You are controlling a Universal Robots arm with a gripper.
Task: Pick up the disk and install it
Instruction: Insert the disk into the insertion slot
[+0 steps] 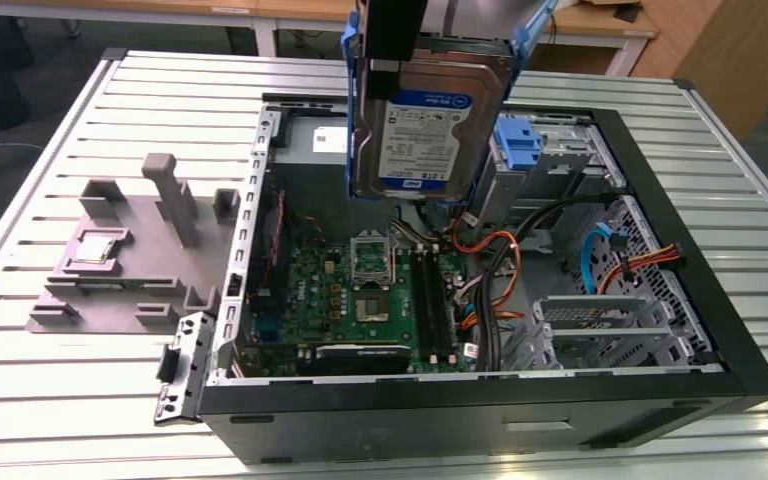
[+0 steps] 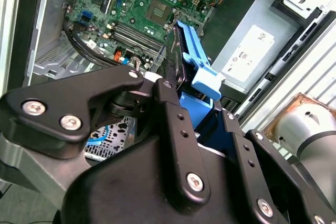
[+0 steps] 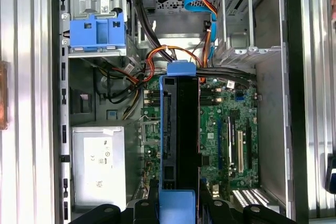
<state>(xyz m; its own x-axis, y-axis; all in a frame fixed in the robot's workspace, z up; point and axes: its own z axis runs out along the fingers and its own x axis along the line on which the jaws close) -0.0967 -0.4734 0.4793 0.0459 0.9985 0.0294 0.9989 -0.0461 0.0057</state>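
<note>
Pickup is done: my fingers point(image 2: 176, 129) pinch the disk point(image 1: 431, 130) on edge, aloft over the open computer case point(image 1: 744, 370). Not installed yet; I judge seating it calls for squaring it to a bay.

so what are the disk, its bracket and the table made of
Disk: looks like bare silver metal, with a dull sheen on the casing edges. Bracket: likely moulded plastic, a uniform matte blue. Table: probably aluminium, with pale grey ribbed slats and a soft shine.
</note>
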